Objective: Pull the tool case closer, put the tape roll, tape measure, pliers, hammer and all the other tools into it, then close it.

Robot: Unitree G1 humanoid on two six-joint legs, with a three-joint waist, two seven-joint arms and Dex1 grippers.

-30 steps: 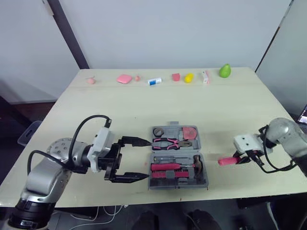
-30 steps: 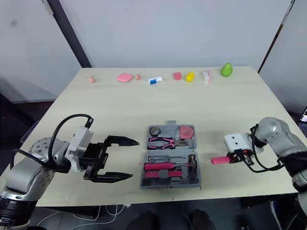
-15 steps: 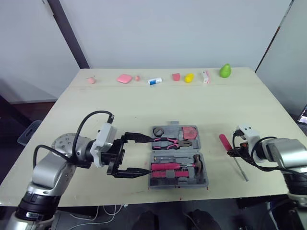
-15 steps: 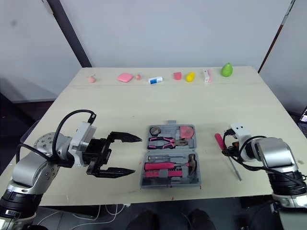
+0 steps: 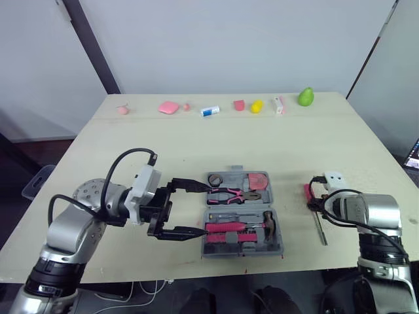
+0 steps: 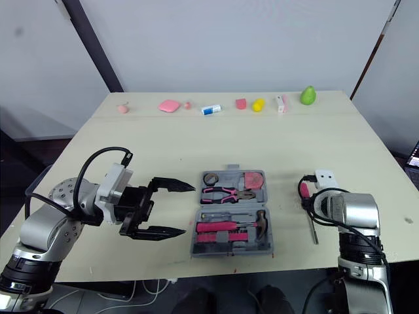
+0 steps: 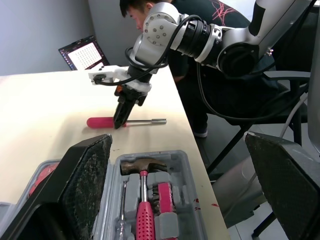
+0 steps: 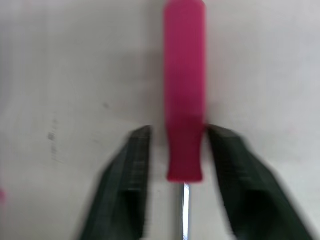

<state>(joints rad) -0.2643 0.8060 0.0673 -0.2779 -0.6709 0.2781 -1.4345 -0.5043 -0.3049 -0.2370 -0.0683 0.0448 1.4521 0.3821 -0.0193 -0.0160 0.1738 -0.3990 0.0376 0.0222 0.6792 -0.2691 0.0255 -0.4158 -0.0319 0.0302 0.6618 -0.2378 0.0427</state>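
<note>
- Two black, ridged fingers of the left pincer [image 6: 190,209] gape wide and hold nothing, their tips just beside the left edge of the tool case [image 6: 233,252].
- The right pincer [image 8: 177,132] is slightly parted astride the smooth pink handle of the screwdriver [image 8: 185,75] (a sliver of gap on one side), which lies flat on the pale bench [image 6: 163,150].
- The grey moulded case lies open near the front edge, holding a pink-handled hammer [image 6: 229,227] and pliers [image 6: 226,193].

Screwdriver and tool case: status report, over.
Left gripper, jaws open, beside the open tool case. Right gripper, jaws open, straddling the screwdriver handle. Screwdriver outside the case, not yet gripped.
</note>
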